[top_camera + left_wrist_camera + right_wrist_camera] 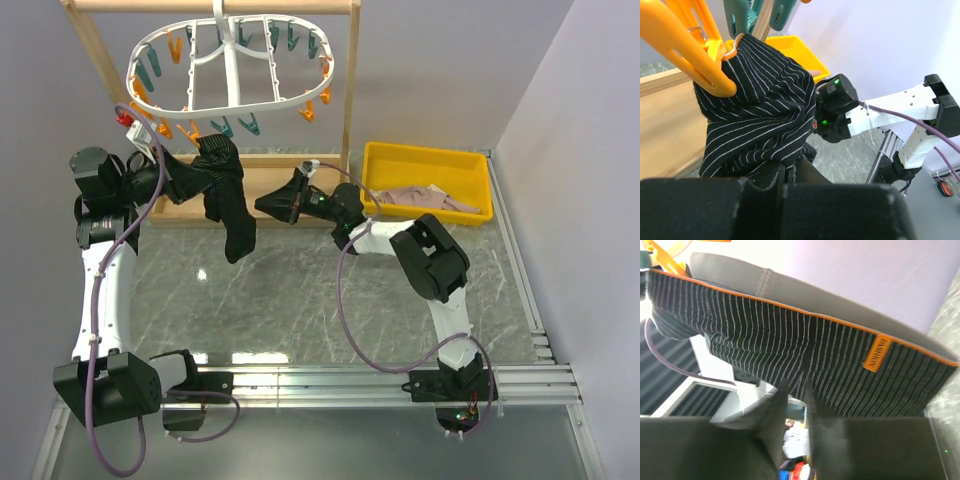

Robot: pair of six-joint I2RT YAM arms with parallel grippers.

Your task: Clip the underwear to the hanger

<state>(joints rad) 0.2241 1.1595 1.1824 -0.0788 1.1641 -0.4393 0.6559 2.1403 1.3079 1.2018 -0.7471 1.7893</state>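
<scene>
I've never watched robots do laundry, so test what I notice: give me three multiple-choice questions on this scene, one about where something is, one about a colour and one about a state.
1. Where does the yellow bin sit?
A) at the near edge
B) at the far side, right of the wooden frame
C) in the far left corner

2. What colour is the tag on the waistband of the underwear?
A) orange
B) teal
C) white

3. How is the underwear now?
A) lying flat
B) inside the bin
C) held up by the left gripper

Answers: B, the top view shows it beside the frame's right post. A, the right wrist view shows it orange. C, the left wrist view shows the fabric pinched between that gripper's fingers.
</scene>
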